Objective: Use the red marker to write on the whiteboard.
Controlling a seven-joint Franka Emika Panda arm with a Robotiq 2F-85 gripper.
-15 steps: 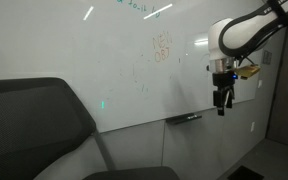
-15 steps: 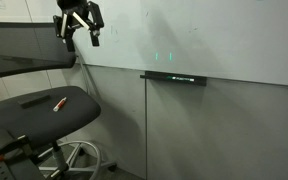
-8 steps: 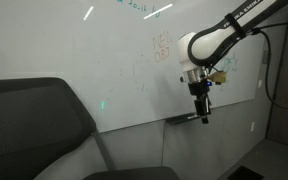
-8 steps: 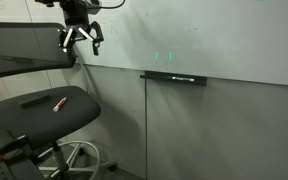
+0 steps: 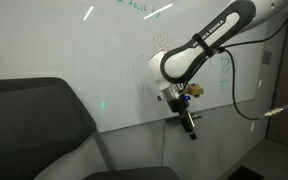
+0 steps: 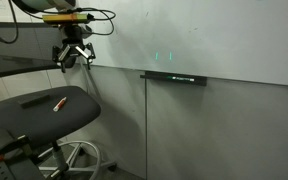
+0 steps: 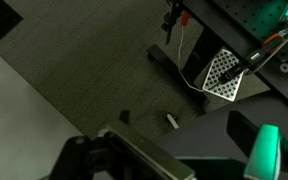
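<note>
Pointing its fingers downward, your black two-finger gripper is hanging in front of the lower part of the very large glossy white wall whiteboard. In an exterior view the fingers are standing apart with nothing between them, so you are carrying no object. In the wrist view both fingers are appearing at the bottom edge, one tip lit bright green, and a wide finger gap can be seen there.

The slim red marker is lying flat on the dark grey padded seat of the office chair. It is resting below the gripper and well apart from it. A flat black object is lying near the marker on the same seat, without touching it.

The white jointed arm is reaching in from the upper corner and bending down across the board face. Faint orange scribbles are showing on the board above the gripper. A short dark ledge tray is running along the board's lower edge, and a dark slim object is lying on it. The wrist camera is looking down at grey carpet.
</note>
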